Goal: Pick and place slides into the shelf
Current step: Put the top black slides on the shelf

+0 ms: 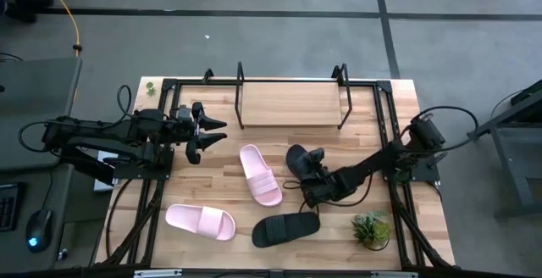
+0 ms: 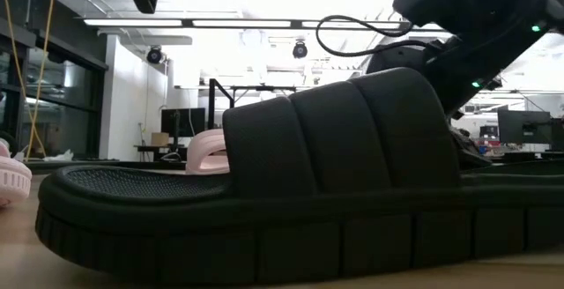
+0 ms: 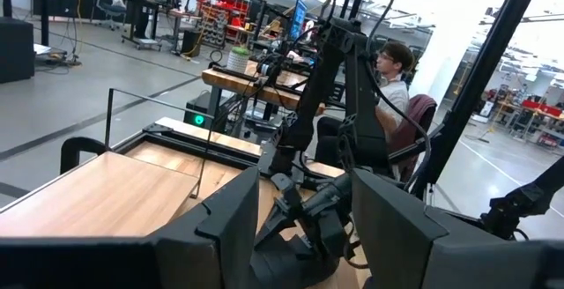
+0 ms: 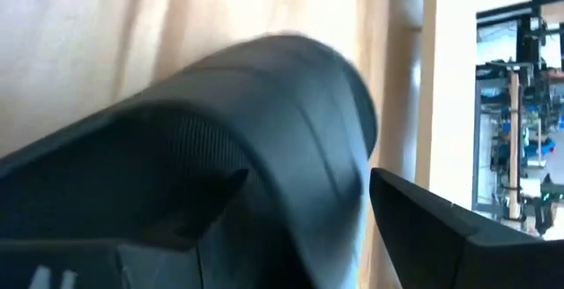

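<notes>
Four slides lie sole-down on the wooden table in the high view. One pale pink slide (image 1: 260, 174) is at the middle and the other pink one (image 1: 200, 221) is near the front left. One black slide (image 1: 285, 228) lies by the near edge and fills the low view (image 2: 264, 192). My right gripper (image 1: 309, 179) is open around the second black slide (image 1: 298, 159), right of centre. The shelf (image 1: 292, 102) stands at the far edge with its board bare. My left gripper (image 1: 216, 134) hovers open over the table's left side. My right gripper (image 4: 291, 210) reaches low from the table's right and straddles the black slide's strap (image 4: 300, 104). One finger lies toward the hollow under the strap. The other finger (image 4: 432, 227) is outside, with a sliver of table between it and the strap. I cannot tell whether the inner finger touches.
A small potted plant (image 1: 371, 228) stands at the near right corner, close to my right arm. A black frame (image 1: 161, 176) edges the table's left and right sides. A person (image 3: 392, 69) sits beyond the table's right side. Bare wood lies between the shelf and the slides.
</notes>
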You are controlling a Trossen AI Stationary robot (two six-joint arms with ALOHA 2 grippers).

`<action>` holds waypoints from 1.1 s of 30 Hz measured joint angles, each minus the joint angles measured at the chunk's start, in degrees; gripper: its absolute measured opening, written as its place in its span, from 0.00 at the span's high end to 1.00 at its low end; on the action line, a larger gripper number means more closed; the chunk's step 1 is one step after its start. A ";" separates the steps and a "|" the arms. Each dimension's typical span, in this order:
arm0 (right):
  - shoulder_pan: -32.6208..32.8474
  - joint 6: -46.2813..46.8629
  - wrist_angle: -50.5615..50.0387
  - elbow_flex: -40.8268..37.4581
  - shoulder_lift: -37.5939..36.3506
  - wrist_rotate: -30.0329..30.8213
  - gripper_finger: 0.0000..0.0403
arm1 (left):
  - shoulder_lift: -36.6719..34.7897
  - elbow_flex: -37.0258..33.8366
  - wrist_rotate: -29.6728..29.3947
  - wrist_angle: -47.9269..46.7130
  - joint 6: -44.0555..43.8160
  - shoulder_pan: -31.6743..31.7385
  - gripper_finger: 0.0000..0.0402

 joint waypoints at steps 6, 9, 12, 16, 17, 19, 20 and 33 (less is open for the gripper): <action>-0.43 -0.07 0.95 0.02 0.02 0.22 0.44 | 0.00 0.00 -0.44 0.00 0.00 0.00 0.58; -0.41 -0.03 0.93 0.00 0.02 0.20 0.44 | 0.00 0.00 -1.35 0.00 0.02 0.00 0.58; -0.41 0.31 0.83 0.00 0.02 0.02 0.44 | 0.00 0.00 -1.49 0.00 0.62 0.00 0.58; -0.39 0.37 0.82 0.00 0.02 -0.17 0.44 | 0.00 0.00 -1.51 0.00 1.09 0.00 0.58; -0.39 0.43 0.82 0.00 0.02 -0.17 0.44 | 0.00 0.00 -1.50 0.00 1.09 0.00 0.58; -0.39 1.28 0.79 0.00 0.02 -0.17 0.44 | 0.00 0.00 -1.51 0.00 1.25 0.00 0.58; -0.39 1.46 0.79 0.00 0.02 -0.17 0.44 | 0.00 0.00 -1.51 -0.01 1.29 0.00 0.58; -0.38 1.95 1.12 0.00 0.02 -0.17 0.63 | 0.00 0.00 -1.51 -0.02 1.29 0.00 0.58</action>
